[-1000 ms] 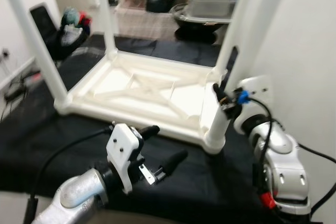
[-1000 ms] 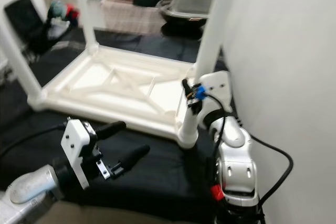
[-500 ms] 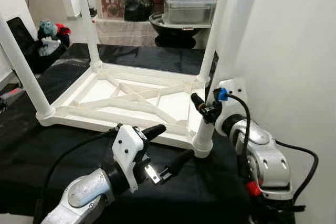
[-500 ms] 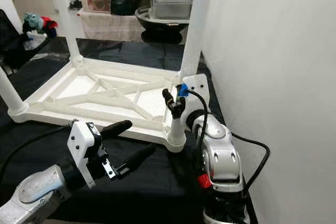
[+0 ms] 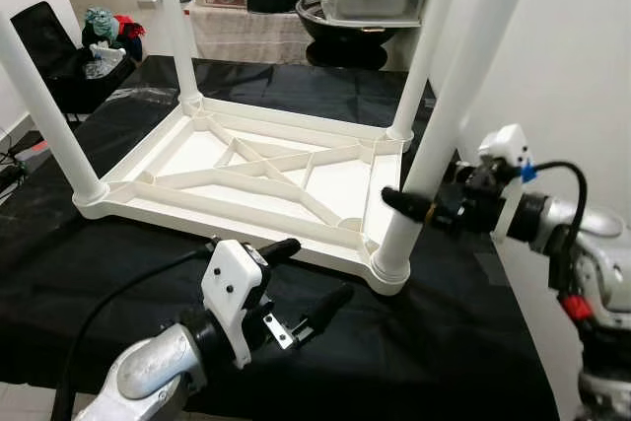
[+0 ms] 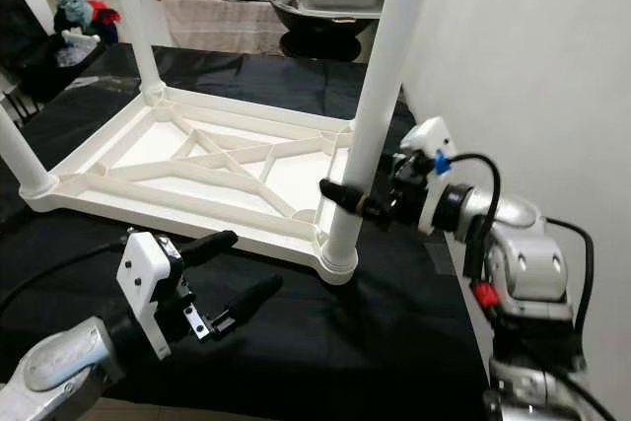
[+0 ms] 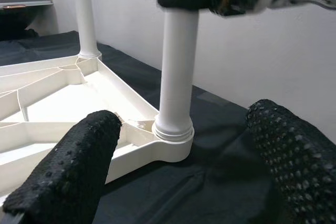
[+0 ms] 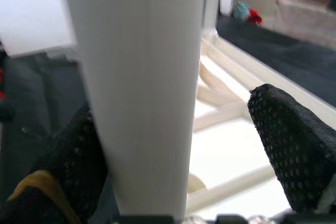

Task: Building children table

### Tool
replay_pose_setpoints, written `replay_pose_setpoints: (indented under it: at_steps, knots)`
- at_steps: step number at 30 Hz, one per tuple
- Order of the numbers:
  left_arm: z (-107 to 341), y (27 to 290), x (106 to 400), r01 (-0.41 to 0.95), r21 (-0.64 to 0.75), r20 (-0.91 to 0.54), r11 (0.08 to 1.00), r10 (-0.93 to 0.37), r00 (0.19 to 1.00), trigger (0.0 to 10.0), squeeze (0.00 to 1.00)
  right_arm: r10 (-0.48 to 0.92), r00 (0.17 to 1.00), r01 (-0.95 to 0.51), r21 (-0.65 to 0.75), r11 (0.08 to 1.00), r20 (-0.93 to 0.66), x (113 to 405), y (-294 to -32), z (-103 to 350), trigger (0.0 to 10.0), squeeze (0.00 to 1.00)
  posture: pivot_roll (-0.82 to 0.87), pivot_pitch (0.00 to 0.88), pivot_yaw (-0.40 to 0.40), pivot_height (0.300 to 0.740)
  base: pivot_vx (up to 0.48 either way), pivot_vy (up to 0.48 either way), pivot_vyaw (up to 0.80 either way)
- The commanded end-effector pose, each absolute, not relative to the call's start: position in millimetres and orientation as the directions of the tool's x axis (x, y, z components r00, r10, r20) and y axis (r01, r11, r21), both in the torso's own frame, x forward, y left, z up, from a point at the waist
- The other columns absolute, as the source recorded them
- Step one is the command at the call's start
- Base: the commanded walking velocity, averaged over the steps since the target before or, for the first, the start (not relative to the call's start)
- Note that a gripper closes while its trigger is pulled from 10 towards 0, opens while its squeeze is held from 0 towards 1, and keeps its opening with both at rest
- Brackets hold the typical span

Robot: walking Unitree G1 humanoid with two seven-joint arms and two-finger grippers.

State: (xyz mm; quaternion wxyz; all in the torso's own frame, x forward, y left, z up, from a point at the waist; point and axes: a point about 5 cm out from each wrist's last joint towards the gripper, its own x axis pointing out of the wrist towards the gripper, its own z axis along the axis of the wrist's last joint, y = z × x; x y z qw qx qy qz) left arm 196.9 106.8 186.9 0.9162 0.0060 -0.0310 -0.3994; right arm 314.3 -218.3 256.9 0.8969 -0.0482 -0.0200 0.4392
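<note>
The white plastic children's table point(image 5: 246, 160) lies upside down on a black cloth point(image 5: 118, 263) with its four legs pointing up. My right gripper point(image 5: 419, 206) reaches in from the right and stands open around the near right leg point(image 5: 444, 125), low on it. In the right wrist view one finger point(image 8: 73, 171) touches the leg point(image 8: 147, 87) and the other finger point(image 8: 294, 145) stands apart from it. My left gripper point(image 5: 314, 278) hovers open just above the cloth, in front of that leg's base point(image 7: 173, 135), with nothing between its fingers point(image 7: 73, 171).
A white wall point(image 5: 572, 46) runs close along the right side. Storage boxes and a black pot point(image 5: 340, 22) stand behind the table. A black chair with toys point(image 5: 94, 41) is at the back left. The cloth's front edge lies just below my left arm.
The head camera has shifted. My right gripper swung from close beside the leg's base to a level reach from the right, its fingers now either side of the leg. The left gripper has barely moved.
</note>
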Motion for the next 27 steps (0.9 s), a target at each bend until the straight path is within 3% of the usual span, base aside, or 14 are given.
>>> replay_pose_setpoints:
  at_steps: [1, 2, 6, 7, 9, 10, 16, 27]
  knots:
    - [187, 106, 193, 0.736, 0.028, 0.044, 0.676, -0.737, 0.675, 10.0, 0.00, 0.829, 0.558, -0.824, -0.093, 0.559, 0.046, 318, -228, 269, 10.0, 1.00, 0.02, 0.102, -0.084, 0.740, 0.000, 0.000, 0.00]
    - [187, 106, 192, 0.736, 0.030, 0.042, 0.677, -0.736, 0.676, 10.0, 0.00, 0.865, 0.499, -0.862, -0.082, 0.501, 0.045, 318, -230, 270, 10.0, 0.69, 0.02, 0.102, -0.084, 0.740, 0.000, 0.000, 0.00]
    - [187, 107, 192, 0.735, 0.029, 0.041, 0.677, -0.736, 0.676, 10.0, 0.00, 0.884, 0.465, -0.880, -0.085, 0.467, 0.042, 318, -231, 270, 10.0, 0.69, 0.03, 0.102, -0.085, 0.740, 0.000, 0.000, 0.00]
    - [188, 108, 190, 0.732, 0.030, 0.037, 0.680, -0.733, 0.679, 10.0, 0.00, 0.907, 0.417, -0.903, -0.083, 0.421, 0.066, 320, -231, 274, 10.0, 0.00, 0.05, 0.111, -0.090, 0.740, 0.000, 0.000, 0.00]
    - [188, 108, 189, 0.730, 0.032, 0.033, 0.682, -0.731, 0.682, 10.0, 0.00, 0.920, 0.382, -0.918, -0.082, 0.388, 0.084, 322, -230, 277, 10.0, 0.00, 0.05, 0.111, -0.090, 0.740, 0.000, 0.000, 0.00]
    - [188, 109, 188, 0.727, 0.031, 0.028, 0.686, -0.728, 0.685, 10.0, 0.00, 0.926, 0.363, -0.924, -0.089, 0.372, 0.100, 325, -231, 281, 0.0, 0.00, 0.06, 0.116, -0.093, 0.740, 0.000, 0.000, 0.00]
    - [188, 110, 184, 0.721, 0.026, 0.019, 0.692, -0.721, 0.692, 10.0, 0.00, 0.944, 0.313, -0.942, -0.094, 0.322, 0.107, 329, -232, 281, 0.0, 0.00, 0.06, 0.115, -0.094, 0.740, 0.000, 0.000, 0.00]
    - [187, 109, 186, 0.725, 0.022, 0.020, 0.689, -0.725, 0.688, 10.0, 0.00, 0.947, 0.309, -0.946, -0.076, 0.315, 0.090, 321, -239, 274, 0.0, 0.00, 0.04, 0.109, -0.091, 0.740, 0.000, 0.000, 0.00]
